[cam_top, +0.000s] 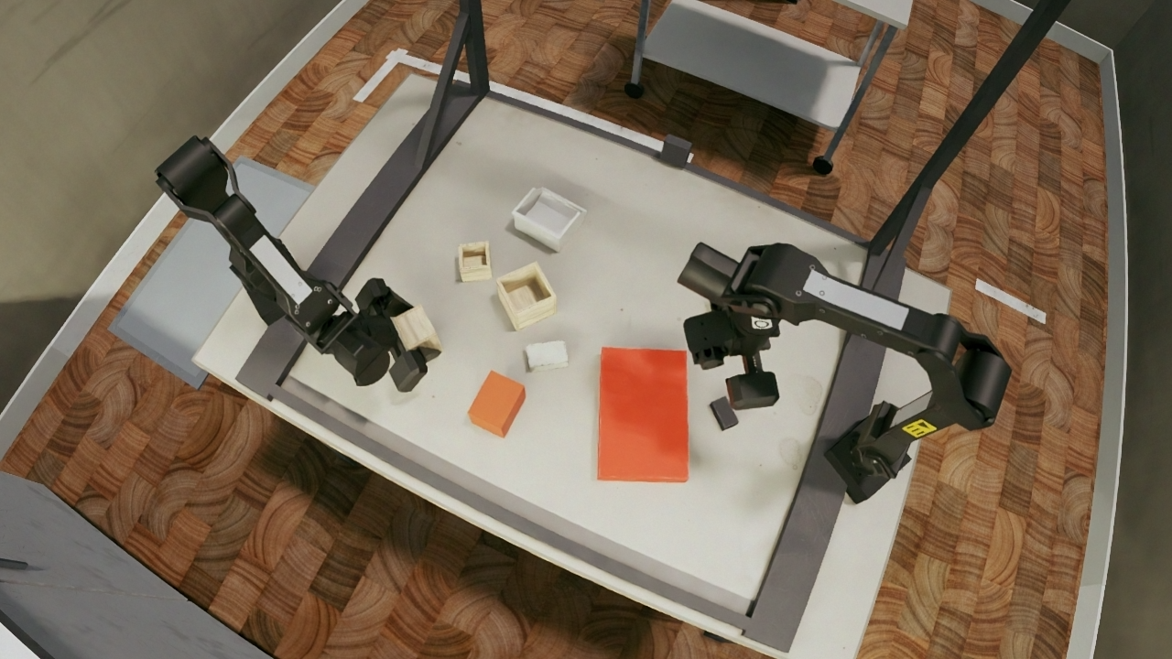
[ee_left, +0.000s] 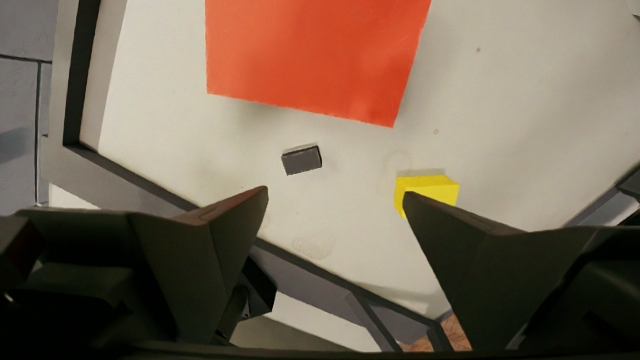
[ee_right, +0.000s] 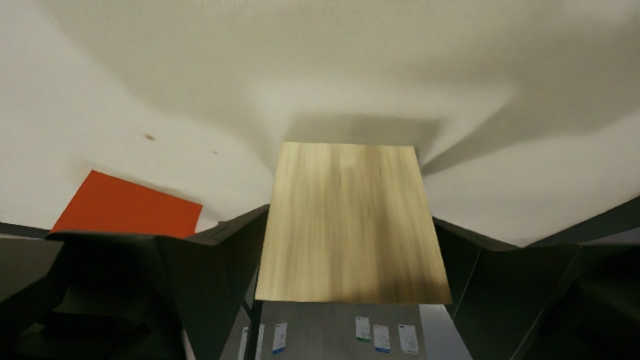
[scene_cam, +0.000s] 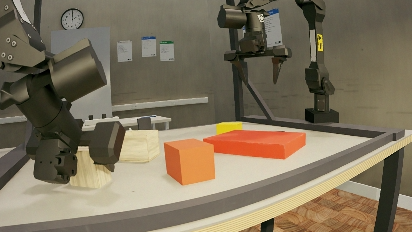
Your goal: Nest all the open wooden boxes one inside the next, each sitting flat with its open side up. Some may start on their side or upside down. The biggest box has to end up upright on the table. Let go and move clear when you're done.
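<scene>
R gripper (cam_top: 416, 337) (scene_cam: 90, 165) (ee_right: 351, 215), fingers apart, around wooden box (cam_top: 416, 327) (scene_cam: 89, 170) (ee_right: 351, 225); L gripper (scene_cam: 260, 82) (ee_left: 336, 195) open above tabletop (cam_top: 606, 212) (scene_cam: 138, 184) (ee_left: 350, 150) (ee_right: 340, 60).
</scene>
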{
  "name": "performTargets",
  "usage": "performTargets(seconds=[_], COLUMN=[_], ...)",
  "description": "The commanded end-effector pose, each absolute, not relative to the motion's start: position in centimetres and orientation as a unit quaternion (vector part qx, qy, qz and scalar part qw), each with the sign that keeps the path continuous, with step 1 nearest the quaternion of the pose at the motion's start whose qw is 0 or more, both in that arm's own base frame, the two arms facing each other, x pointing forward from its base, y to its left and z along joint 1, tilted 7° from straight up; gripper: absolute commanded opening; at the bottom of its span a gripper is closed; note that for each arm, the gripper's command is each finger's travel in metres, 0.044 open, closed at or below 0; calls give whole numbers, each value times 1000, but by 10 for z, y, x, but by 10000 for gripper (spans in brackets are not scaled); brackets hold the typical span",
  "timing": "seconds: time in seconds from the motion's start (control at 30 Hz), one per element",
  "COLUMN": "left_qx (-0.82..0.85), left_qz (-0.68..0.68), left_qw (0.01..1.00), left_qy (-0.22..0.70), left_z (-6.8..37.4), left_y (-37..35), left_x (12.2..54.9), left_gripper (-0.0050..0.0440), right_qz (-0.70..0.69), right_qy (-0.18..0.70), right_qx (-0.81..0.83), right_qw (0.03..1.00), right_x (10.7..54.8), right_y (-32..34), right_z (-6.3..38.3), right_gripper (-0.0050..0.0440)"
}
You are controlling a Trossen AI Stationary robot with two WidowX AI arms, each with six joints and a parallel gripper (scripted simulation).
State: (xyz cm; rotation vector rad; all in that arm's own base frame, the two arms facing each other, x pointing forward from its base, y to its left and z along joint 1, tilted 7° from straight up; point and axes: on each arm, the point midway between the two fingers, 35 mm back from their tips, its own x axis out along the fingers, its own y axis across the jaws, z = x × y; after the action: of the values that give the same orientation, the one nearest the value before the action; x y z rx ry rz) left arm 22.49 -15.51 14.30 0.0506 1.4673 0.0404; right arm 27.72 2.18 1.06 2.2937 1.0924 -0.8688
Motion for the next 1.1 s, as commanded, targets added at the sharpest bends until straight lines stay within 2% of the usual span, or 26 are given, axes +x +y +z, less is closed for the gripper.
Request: performTargets(seconds=[0.0,1.07], left_qx=[16,16], left_qz=[15,15], left_qw=[748,748], left_qy=[664,664], left_z=[149,149], left_y=[-156,-156], left_x=[225,225], left_gripper=[400,400], right_qz=[-349,-593], right_qy=[382,288], right_qx=[817,663], right_qw=[252,355], right_x=[281,277], right_y=[22,33], right_z=[29,95], right_gripper=[400,400])
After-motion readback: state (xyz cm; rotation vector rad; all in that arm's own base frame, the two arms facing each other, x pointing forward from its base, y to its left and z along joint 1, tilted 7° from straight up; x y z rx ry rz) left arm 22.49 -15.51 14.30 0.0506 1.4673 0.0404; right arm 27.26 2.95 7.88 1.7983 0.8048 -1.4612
